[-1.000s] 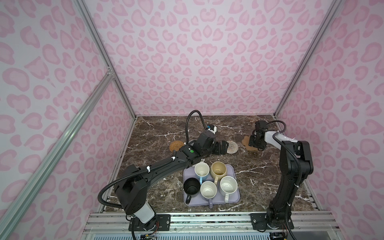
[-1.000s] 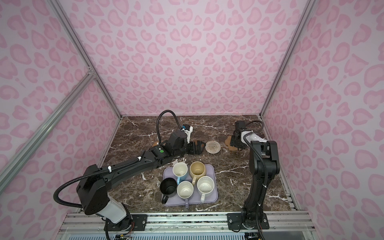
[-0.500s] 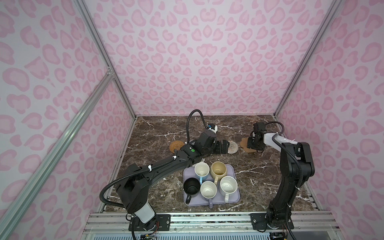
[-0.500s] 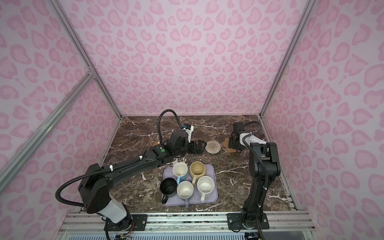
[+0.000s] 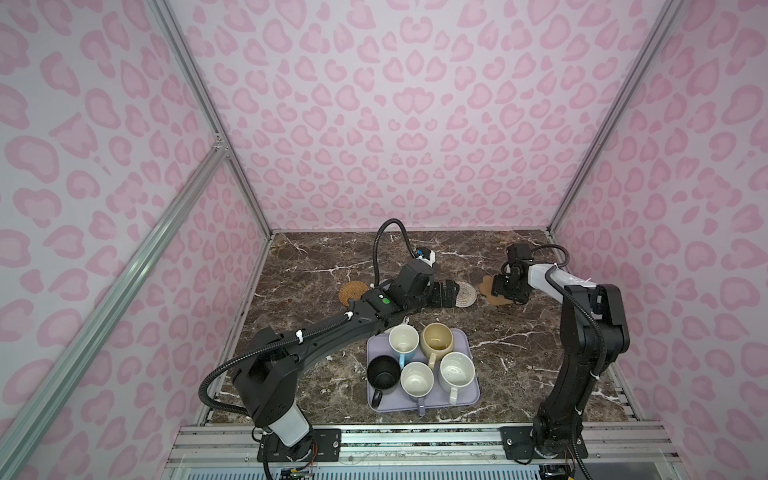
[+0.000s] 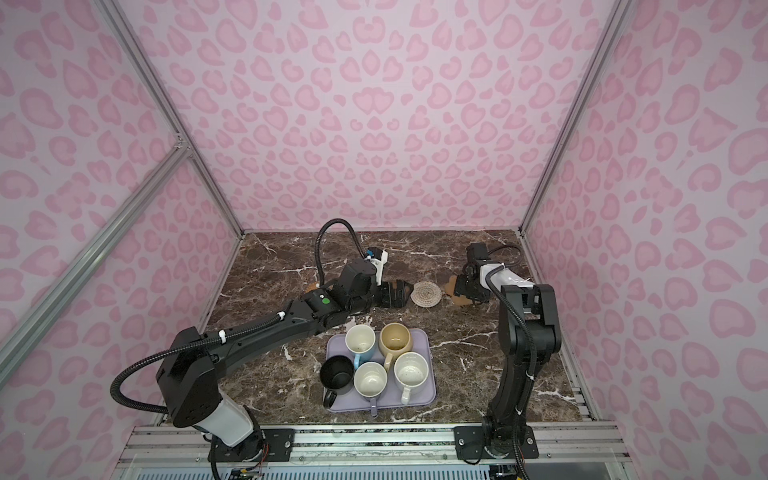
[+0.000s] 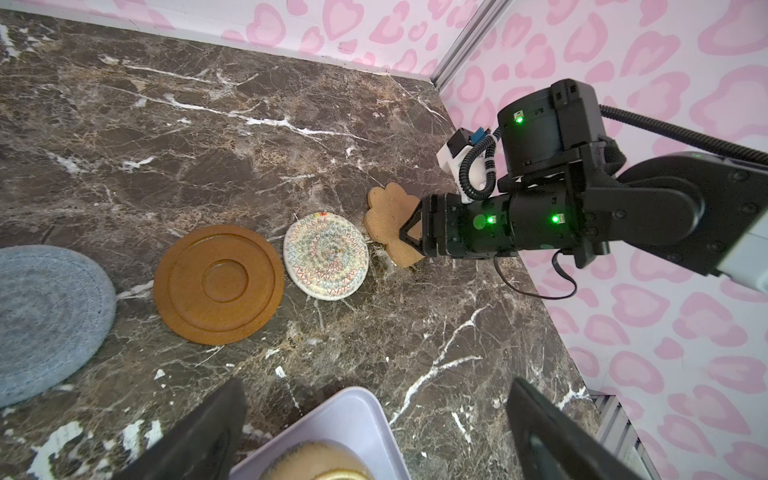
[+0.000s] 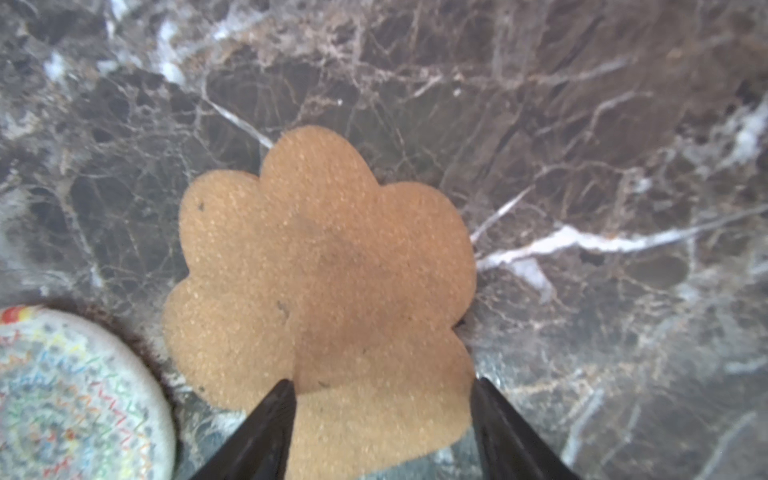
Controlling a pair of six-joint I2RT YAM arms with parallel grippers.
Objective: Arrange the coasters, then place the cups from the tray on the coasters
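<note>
The tan flower coaster (image 8: 320, 266) lies flat on the marble, and my right gripper (image 8: 382, 384) is open with one finger on each side of its near lobe. A row runs leftward from it: cream woven coaster (image 7: 326, 255), brown wooden disc (image 7: 219, 284), blue-grey coaster (image 7: 45, 320). The orange coaster (image 5: 353, 292) lies past my left arm. My left gripper (image 7: 374, 386) is wide open and empty, hovering by the cream coaster (image 5: 464, 294). The lavender tray (image 5: 469, 399) holds the light blue (image 5: 403, 337), yellow (image 5: 436, 340), black (image 5: 382, 372), lavender (image 5: 417, 379) and speckled (image 5: 456, 372) cups.
My left arm (image 5: 332, 332) stretches diagonally over the brown and blue-grey coasters, hiding them in both top views. The pink patterned walls close in the marble table on three sides. The right wall post (image 7: 461, 41) stands at the table's back right corner.
My right gripper has slid the flower coaster a little left toward the cream one, and its jaws have spread wider. The left arm has not moved.
</note>
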